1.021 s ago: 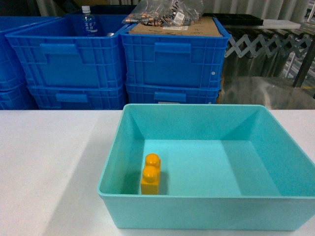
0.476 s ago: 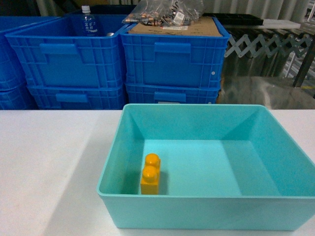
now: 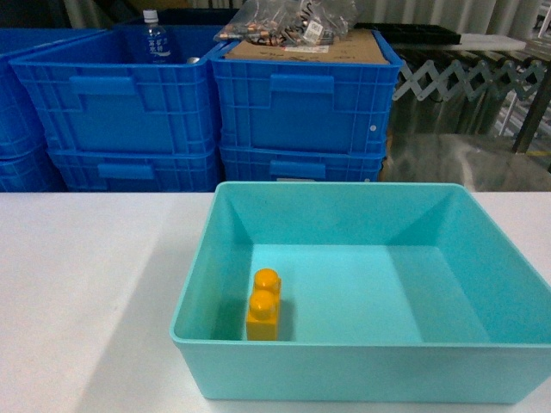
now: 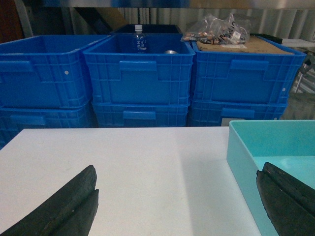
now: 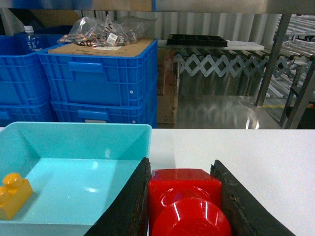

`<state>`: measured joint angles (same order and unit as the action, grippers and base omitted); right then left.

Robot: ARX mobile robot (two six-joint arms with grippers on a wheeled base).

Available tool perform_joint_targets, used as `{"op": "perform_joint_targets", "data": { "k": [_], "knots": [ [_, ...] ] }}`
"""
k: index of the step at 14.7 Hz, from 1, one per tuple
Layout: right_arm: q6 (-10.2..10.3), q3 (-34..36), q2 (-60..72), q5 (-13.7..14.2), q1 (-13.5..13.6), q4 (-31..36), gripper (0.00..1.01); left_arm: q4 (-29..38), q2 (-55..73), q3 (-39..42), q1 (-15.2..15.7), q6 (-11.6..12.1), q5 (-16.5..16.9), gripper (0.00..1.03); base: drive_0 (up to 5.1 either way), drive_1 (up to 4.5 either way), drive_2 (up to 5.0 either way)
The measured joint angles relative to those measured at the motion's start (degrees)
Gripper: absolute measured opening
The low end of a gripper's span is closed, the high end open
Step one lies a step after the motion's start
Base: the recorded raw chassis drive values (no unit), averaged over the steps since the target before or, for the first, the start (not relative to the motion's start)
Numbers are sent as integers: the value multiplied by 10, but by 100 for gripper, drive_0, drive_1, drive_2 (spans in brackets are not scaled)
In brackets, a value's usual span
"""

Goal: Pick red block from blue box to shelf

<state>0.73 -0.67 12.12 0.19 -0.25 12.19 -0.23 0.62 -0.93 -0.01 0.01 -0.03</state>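
My right gripper [image 5: 181, 167] is shut on the red block [image 5: 184, 196], whose round stud faces the camera. It hangs over the white table [image 5: 256, 162], just right of the blue box [image 5: 74, 125]. In the head view the blue box [image 3: 362, 372] holds only a yellow two-stud brick [image 3: 263, 310], and neither gripper shows. My left gripper [image 4: 178, 169] stands open over bare table, with its right finger by the box's left wall [image 4: 241, 157]. A steel tier of the shelf [image 5: 211, 5] runs across the top of the right wrist view.
Stacked dark blue crates [image 3: 301, 103] stand behind the table; one holds a water bottle [image 3: 155, 39], another carries cardboard and bags of small parts [image 3: 293, 21]. A folding metal conveyor [image 3: 456, 77] and steel uprights [image 5: 273, 59] are at the back right.
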Motion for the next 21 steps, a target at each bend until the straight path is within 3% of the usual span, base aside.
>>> {"op": "perform_joint_targets", "data": {
  "k": [3,4,13,21],
  "knots": [
    [-2,0,-28,0,0,-32,28,0,0,0,0,0,0,98,0,0,0],
    [-2,0,-88,-2,0,-120,28,0,0,0,0,0,0,98,0,0,0],
    [-3,0,-118,-2,0,-124,28,0,0,0,0,0,0,98,-7,-7,-7],
    [-3,0,-118,-2,2,-124,28,0,0,0,0,0,0,98,-169,-169,-169]
  ]
}}
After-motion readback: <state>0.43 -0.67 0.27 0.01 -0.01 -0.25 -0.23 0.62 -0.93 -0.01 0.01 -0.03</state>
